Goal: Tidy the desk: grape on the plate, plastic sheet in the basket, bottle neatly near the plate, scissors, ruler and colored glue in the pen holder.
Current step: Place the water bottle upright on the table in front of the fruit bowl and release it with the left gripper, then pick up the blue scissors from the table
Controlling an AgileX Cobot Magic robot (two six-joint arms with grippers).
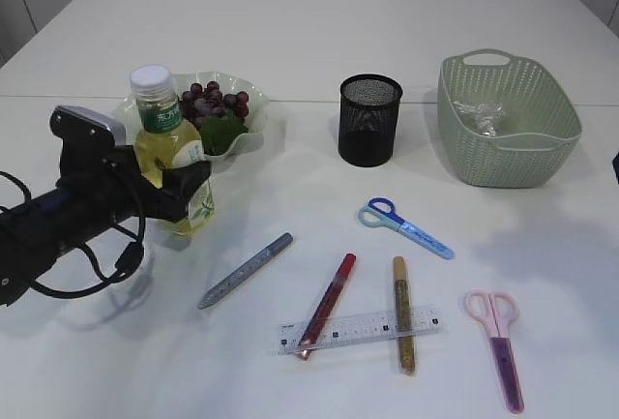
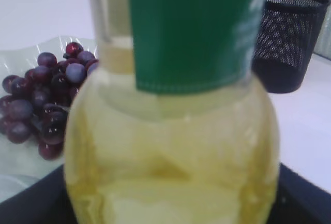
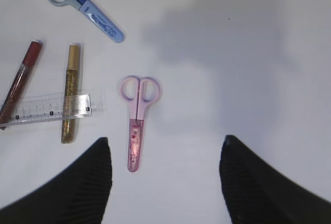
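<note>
My left gripper [image 1: 182,185] is open around the bottle [image 1: 166,134], which has yellow liquid, a green label and a white cap and stands upright just in front of the plate [image 1: 253,134]. The bottle fills the left wrist view [image 2: 170,146]. Grapes [image 1: 211,103] lie on the plate. The plastic sheet [image 1: 481,115] lies in the green basket [image 1: 513,153]. Blue scissors [image 1: 404,225], pink scissors [image 1: 499,344], a clear ruler [image 1: 363,329] and red [image 1: 329,300], gold [image 1: 402,293] and silver [image 1: 247,269] glue tubes lie on the table. My right gripper [image 3: 164,145] is open above the table, by the pink scissors [image 3: 136,125].
The black mesh pen holder [image 1: 369,119] stands between the plate and the basket. The ruler lies across the red and gold glue tubes. The left arm's cables [image 1: 97,264] trail over the table at the left.
</note>
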